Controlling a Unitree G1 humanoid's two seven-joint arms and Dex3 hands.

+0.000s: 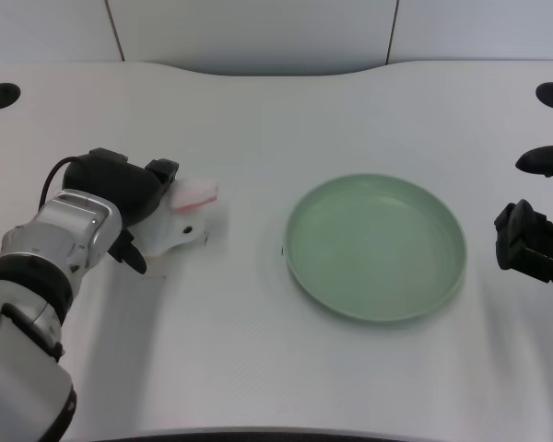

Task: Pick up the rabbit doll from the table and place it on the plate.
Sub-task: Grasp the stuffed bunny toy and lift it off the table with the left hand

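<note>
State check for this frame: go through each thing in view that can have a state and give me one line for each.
rabbit doll: on the table, lying on its side, left of the plate, not on it.
left hand: open around the doll from its left; not closed on it.
plate: upright on the table, empty.
right hand: at the right edge, away from the plate, holding nothing.
table: white, bearing the doll and the plate.

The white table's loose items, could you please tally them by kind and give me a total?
White and pink plush rabbit doll, under the black left hand: 1
Round pale green plate, nothing on it: 1
Total: 2
</note>
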